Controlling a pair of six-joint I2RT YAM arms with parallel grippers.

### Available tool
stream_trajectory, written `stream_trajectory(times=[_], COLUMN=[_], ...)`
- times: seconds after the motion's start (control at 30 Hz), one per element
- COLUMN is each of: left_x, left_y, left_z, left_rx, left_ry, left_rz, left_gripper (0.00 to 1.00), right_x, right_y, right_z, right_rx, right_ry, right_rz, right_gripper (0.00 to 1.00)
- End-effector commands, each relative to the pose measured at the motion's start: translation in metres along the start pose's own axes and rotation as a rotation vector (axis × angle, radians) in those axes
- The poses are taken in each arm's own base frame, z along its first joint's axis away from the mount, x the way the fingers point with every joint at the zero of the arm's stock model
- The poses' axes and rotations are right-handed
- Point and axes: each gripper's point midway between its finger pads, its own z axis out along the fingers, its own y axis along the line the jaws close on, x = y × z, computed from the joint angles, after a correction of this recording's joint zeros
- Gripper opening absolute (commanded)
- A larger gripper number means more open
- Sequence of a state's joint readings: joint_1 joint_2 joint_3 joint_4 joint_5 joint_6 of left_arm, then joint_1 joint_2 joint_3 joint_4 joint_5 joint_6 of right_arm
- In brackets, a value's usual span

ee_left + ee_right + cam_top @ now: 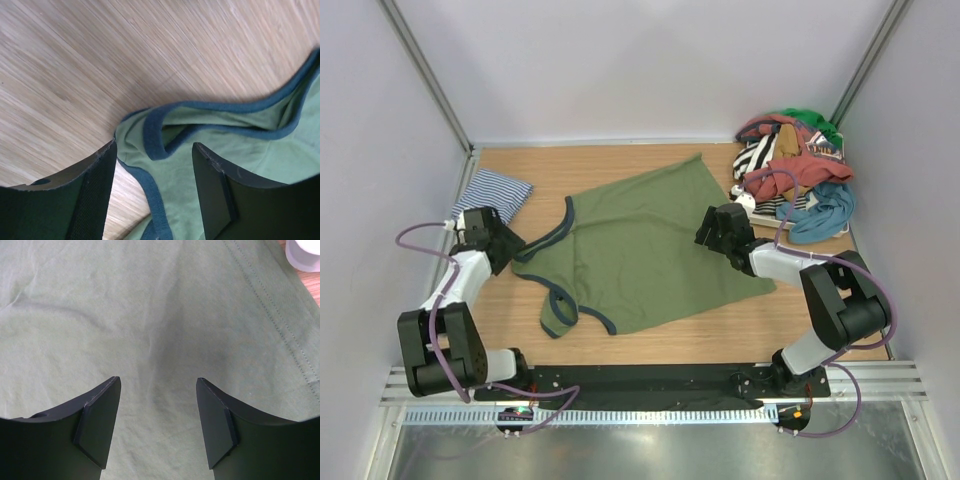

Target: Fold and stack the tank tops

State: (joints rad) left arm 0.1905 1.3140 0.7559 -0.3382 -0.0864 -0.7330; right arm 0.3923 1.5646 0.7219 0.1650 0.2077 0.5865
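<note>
Olive tank top (650, 250) flat on the surface (580, 170) — left tool (155, 150) spread over its strap (152, 132), right tool (158, 382) spread above the cloth.

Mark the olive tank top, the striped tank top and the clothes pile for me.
Olive green tank top (650, 250): top view, middle of its spread body.
Striped tank top (492, 192): top view, middle of the bundle.
Clothes pile (810, 165): top view, its rust-red garment.
</note>
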Motion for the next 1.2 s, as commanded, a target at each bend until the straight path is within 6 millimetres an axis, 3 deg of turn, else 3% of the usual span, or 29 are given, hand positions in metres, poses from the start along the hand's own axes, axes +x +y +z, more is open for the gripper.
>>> stream_trajectory(times=[0.0,0.1,0.23,0.4,0.5,0.57,0.7,0.83,0.97,1.03,1.17], left_x=[0.002,0.005,0.004,0.005,0.008,0.005,-0.001,-0.017,-0.048,-0.053,-0.058], left_y=[-0.014,-0.019,-0.011,0.001,-0.001,0.000,0.002,0.002,0.016,0.018,0.002], left_z=[-0.002,-0.007,-0.003,0.012,0.020,0.022,0.024,0.026,0.032,0.038,0.051], left_rx=[0.026,0.016,-0.066,-0.166,-0.170,-0.186,-0.196,-0.136,-0.083,-0.043,0.031], left_ry=[-0.044,-0.059,-0.040,-0.013,0.016,0.013,0.008,0.011,-0.017,0.007,0.045], left_rz=[0.125,0.182,0.216,0.243,0.251,0.262,0.236,0.109,-0.091,-0.176,-0.200], left_gripper=[0.62,0.59,0.51,0.44,0.42,0.34,0.00,0.00,0.00,0.00,0.08], right_x=[-0.017,-0.016,-0.016,-0.016,-0.016,-0.016,-0.015,-0.014,-0.010,-0.011,-0.008], right_y=[0.009,0.009,0.009,0.008,0.008,0.008,0.008,0.007,0.003,0.002,0.001], right_z=[0.001,0.002,0.002,0.002,0.002,0.003,0.003,0.003,0.007,0.008,0.011], right_rx=[-0.015,-0.015,-0.016,-0.012,-0.013,-0.011,-0.010,-0.008,0.018,0.027,0.033], right_ry=[-0.057,-0.052,-0.053,-0.050,-0.051,-0.051,-0.050,-0.045,-0.031,-0.030,-0.015], right_rz=[0.023,0.022,0.024,0.024,0.022,0.022,0.021,0.020,0.012,0.013,0.020], right_gripper=[0.68,0.68,0.68,0.68,0.68,0.68,0.68,0.68,0.68,0.68,0.68])
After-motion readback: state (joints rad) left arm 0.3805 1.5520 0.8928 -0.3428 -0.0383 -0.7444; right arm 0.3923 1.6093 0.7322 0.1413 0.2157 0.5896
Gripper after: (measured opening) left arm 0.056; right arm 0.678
